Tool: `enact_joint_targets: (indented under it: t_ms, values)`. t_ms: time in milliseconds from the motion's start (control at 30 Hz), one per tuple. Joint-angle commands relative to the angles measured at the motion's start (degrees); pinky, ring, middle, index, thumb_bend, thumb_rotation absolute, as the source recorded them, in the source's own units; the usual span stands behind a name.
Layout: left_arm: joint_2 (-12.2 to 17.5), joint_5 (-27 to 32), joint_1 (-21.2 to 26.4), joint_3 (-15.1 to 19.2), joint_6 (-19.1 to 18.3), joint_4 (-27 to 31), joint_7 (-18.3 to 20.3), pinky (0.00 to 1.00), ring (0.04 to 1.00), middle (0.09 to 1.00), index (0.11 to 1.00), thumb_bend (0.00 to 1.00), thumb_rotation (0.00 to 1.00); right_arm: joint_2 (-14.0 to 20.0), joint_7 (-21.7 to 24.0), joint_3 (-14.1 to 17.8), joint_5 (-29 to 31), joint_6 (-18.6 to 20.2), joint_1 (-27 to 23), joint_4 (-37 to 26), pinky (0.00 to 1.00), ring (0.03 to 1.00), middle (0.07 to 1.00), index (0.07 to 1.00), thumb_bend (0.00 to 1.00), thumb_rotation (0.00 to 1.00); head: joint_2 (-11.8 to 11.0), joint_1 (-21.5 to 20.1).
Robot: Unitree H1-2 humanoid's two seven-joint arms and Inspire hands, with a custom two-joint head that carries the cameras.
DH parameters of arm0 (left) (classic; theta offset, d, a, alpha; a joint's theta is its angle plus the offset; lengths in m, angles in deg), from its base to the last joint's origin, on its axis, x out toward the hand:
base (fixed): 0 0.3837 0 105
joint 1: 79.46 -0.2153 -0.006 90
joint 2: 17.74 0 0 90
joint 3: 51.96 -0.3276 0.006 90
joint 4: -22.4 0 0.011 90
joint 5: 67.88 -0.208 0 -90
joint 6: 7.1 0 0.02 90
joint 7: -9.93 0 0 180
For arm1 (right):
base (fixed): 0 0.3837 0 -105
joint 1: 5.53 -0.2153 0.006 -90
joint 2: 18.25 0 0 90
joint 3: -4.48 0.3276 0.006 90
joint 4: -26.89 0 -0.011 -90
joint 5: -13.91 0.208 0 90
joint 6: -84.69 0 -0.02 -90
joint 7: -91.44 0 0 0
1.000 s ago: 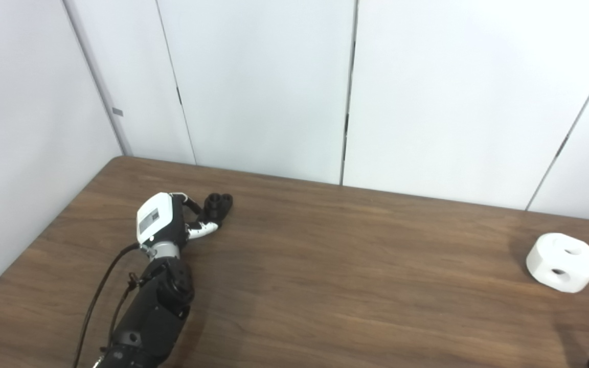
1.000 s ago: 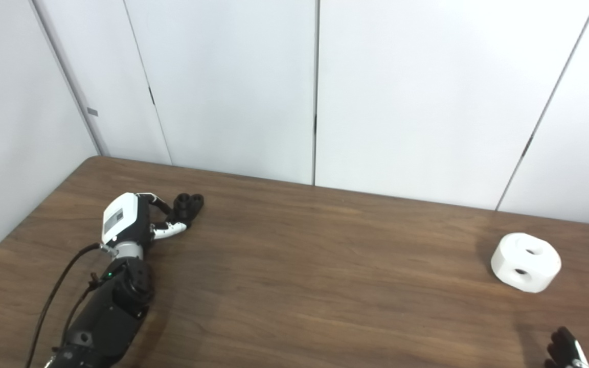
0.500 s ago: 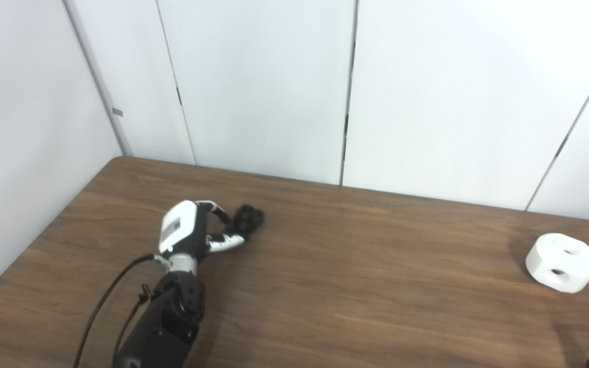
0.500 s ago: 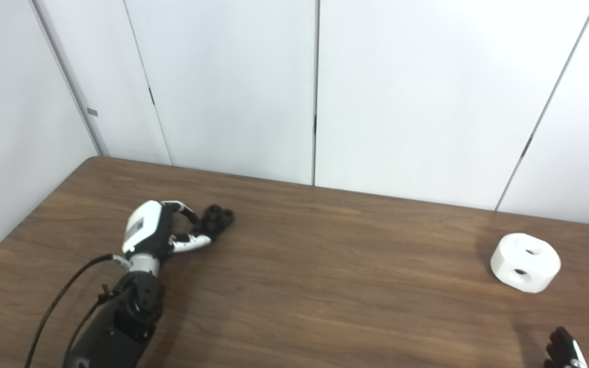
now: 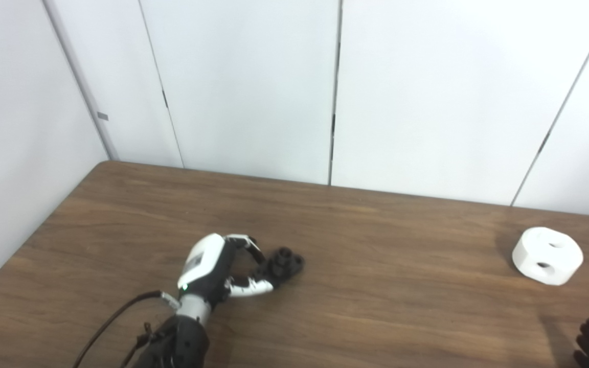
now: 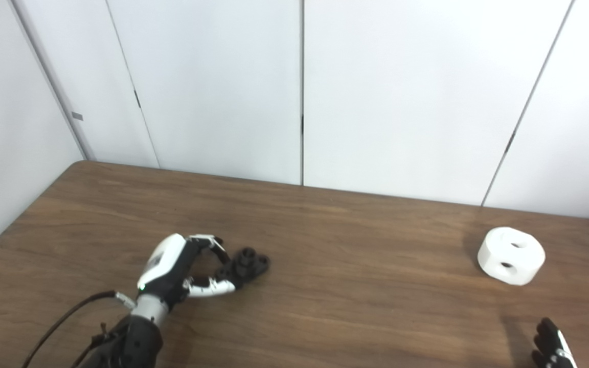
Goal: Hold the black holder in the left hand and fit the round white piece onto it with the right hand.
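- The left hand (image 5: 218, 273) pinches the black holder (image 5: 285, 263) between fingers and thumb, low over the wooden table (image 5: 376, 286).
- The round white piece (image 5: 547, 255) sits far right on the table.
- Only the right hand's (image 6: 550, 347) fingertips show; its grasp cannot be told.

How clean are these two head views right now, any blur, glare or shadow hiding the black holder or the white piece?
Left eye view: soft but unsmeared; the small black holder in the left hand reads as a dark lump against the brown wooden table. Right eye view: the round white piece is evenly lit, faint shadow at its left, no glare; the right hand is cropped.
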Motion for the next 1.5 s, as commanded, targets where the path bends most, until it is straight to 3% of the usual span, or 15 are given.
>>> enact_joint_targets:
  t_ms: [0, 300, 500, 733, 1100, 1267, 1467]
  values:
    - [-0.1, -0.1, -1.8, -2.2, 1.2, 2.2, 3.0, 0.82, 0.878, 0.795, 0.488, 0.52, 0.04, -2.0, -0.4, -1.5, -0.6, 0.7, 2.1, 0.8, 1.0, 1.0, 1.0, 0.981, 0.74, 1.0, 0.1, 0.0]
    - [-1.0, -3.7, -7.9, -7.6, 3.7, 5.1, 5.0, 0.78, 0.875, 0.798, 0.488, 0.52, 0.04, -2.8, -1.2, -2.2, -2.0, 1.0, 2.9, -1.9, 1.0, 1.0, 0.997, 0.982, 0.68, 1.0, 3.3, -2.8]
    - [-2.7, -5.6, -9.8, -10.6, 3.6, 6.2, 7.0, 0.79, 0.881, 0.804, 0.489, 0.52, 0.04, -3.2, -2.1, -3.0, -3.1, 3.6, 3.5, -4.9, 1.0, 1.0, 0.998, 0.989, 0.66, 1.0, 5.5, -4.7]
    - [-3.5, -5.0, -10.6, -14.5, 8.5, 4.2, 8.1, 0.82, 0.892, 0.802, 0.488, 0.52, 0.04, -3.6, -2.9, -3.8, -3.5, 5.8, 3.8, -7.0, 1.0, 1.0, 0.998, 0.989, 0.65, 1.0, 7.2, -6.9]
    - [-4.1, -4.0, -10.2, -15.3, 12.9, 0.4, 7.8, 0.82, 0.893, 0.801, 0.487, 0.52, 0.05, -4.2, -4.1, -4.7, -5.2, 8.3, 3.9, -9.2, 1.0, 1.0, 0.979, 0.978, 0.65, 1.0, 8.7, -9.6]
    - [-3.8, -8.9, -10.1, -15.2, 13.8, -0.6, 6.2, 0.86, 0.881, 0.786, 0.488, 0.52, 0.05, -4.2, -4.4, -5.0, -4.8, 8.9, 4.1, -10.0, 1.0, 1.0, 0.98, 0.975, 0.65, 1.0, 9.0, -10.0]
    - [-3.4, -23.8, -10.1, -16.0, 14.1, -1.9, 1.4, 0.86, 0.84, 0.761, 0.488, 0.52, 0.05, -3.3, -4.5, -4.8, -6.5, 7.9, 4.0, -10.5, 1.0, 1.0, 0.981, 0.972, 0.58, 1.0, 8.8, -10.8]
